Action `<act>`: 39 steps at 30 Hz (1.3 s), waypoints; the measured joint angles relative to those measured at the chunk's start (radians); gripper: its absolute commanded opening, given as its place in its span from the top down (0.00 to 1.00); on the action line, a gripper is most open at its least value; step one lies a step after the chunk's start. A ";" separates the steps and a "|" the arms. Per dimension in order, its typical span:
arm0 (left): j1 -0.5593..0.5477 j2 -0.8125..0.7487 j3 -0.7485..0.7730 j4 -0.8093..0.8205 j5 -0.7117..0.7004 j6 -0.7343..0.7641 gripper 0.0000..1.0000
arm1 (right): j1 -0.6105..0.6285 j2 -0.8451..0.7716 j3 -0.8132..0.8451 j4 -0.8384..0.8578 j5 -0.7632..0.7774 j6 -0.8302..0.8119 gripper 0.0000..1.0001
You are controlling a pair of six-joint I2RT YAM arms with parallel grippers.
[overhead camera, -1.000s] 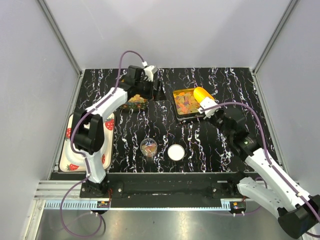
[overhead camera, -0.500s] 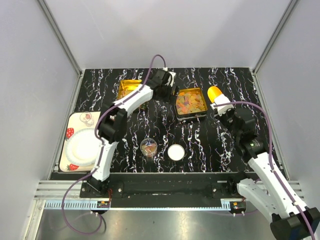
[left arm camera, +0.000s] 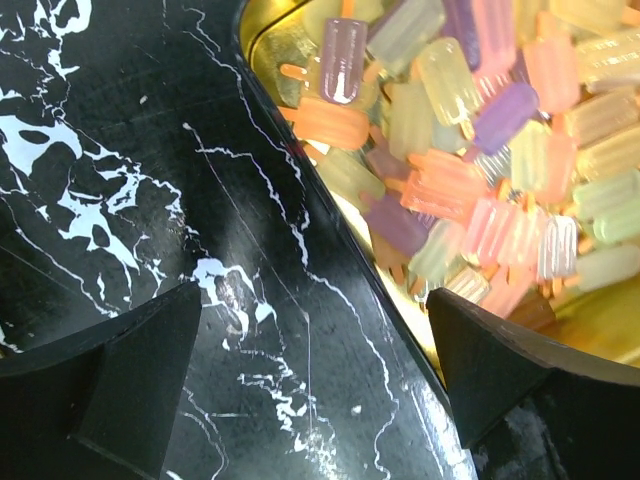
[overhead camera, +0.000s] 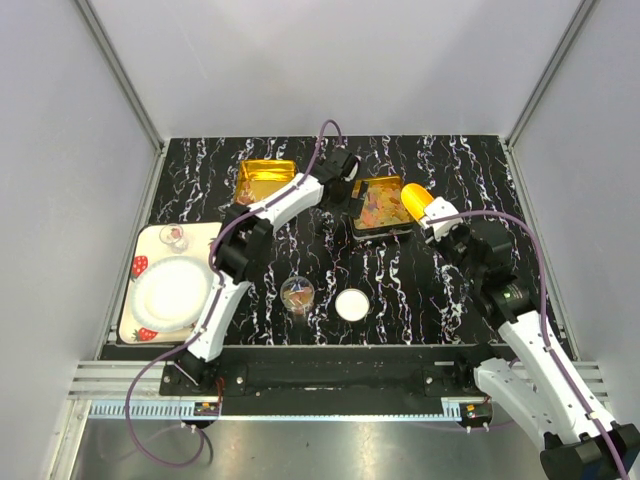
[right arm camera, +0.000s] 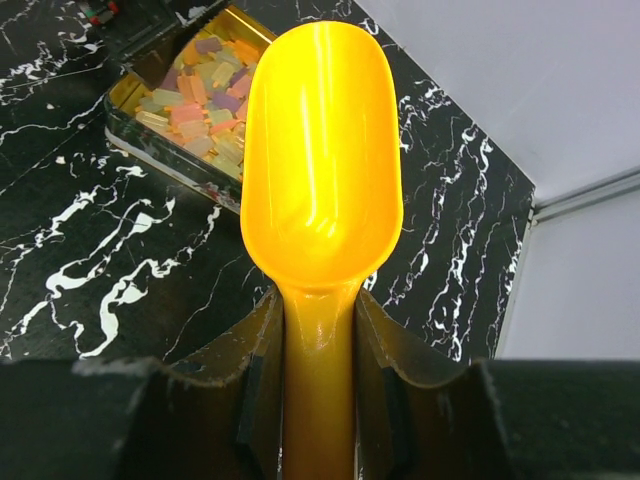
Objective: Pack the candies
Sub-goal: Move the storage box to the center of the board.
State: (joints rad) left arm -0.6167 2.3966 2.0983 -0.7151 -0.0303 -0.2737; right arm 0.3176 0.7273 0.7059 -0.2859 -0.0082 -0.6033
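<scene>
Swinging across from the emptier tin [overhead camera: 265,180] at ten o'clock, the left hand [left arm camera: 320,385] now straddles, wide open, the nine o'clock rim of the full tin [overhead camera: 381,233] holding the candies [left arm camera: 470,190], while the right hand [right arm camera: 320,352], clamped on the bare scoop [right arm camera: 322,150], returns at its three o'clock, likely ready to scoop.

Across the black marbled table [overhead camera: 440,300] from me stood two square gold tins, one [overhead camera: 265,180] far left and one [overhead camera: 380,232] to its right. An orange scoop [right arm camera: 322,160] hung just beside the right tin. At my near left, a strawberry-print tray [overhead camera: 140,268] bore a white plate [overhead camera: 172,288] and a small glass [overhead camera: 173,237]. A clear jar [overhead camera: 297,293] and a white disc [overhead camera: 351,304] sat near each other, mid-table.
</scene>
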 measured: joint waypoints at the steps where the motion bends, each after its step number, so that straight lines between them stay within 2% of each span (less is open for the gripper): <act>1: 0.000 0.006 0.003 0.000 -0.004 -0.007 0.01 | 0.000 0.000 0.000 -0.001 -0.005 0.000 1.00; 4: 0.000 0.016 0.013 -0.002 -0.011 -0.018 0.01 | 0.000 -0.001 -0.003 -0.001 -0.017 0.000 1.00; 5: 0.000 0.018 0.014 -0.003 -0.013 -0.019 0.07 | 0.000 -0.001 -0.004 -0.001 -0.020 0.000 1.00; 9: 0.000 0.021 0.016 -0.006 -0.023 -0.022 0.17 | 0.000 -0.003 -0.005 -0.002 -0.031 0.000 1.00; 17: 0.000 -0.001 -0.045 0.008 -0.039 0.015 0.29 | -0.001 -0.009 -0.008 -0.002 -0.040 0.000 1.00; 18: 0.000 -0.010 -0.057 0.005 -0.043 0.027 0.32 | -0.001 -0.010 -0.009 -0.002 -0.041 0.000 1.00; 21: 0.001 -0.040 -0.100 0.000 -0.046 0.059 0.50 | -0.001 -0.014 -0.014 -0.002 -0.048 0.000 1.00; 32: 0.001 -0.126 -0.240 0.000 -0.049 0.196 0.82 | -0.001 -0.034 -0.016 -0.002 -0.066 0.000 1.00; 35: 0.003 -0.158 -0.286 0.006 -0.056 0.230 0.83 | -0.001 -0.035 -0.016 -0.002 -0.068 0.000 1.00; 37: 0.007 -0.178 -0.308 0.006 -0.055 0.254 0.81 | -0.001 -0.035 -0.016 -0.003 -0.074 0.000 1.00; 39: 0.008 -0.190 -0.312 0.007 -0.053 0.272 0.62 | -0.001 -0.035 -0.016 -0.004 -0.083 0.000 1.00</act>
State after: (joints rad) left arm -0.6086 2.2063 1.7866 -0.7082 -0.0830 -0.0017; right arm 0.3164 0.6922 0.6895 -0.2901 -0.0910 -0.6033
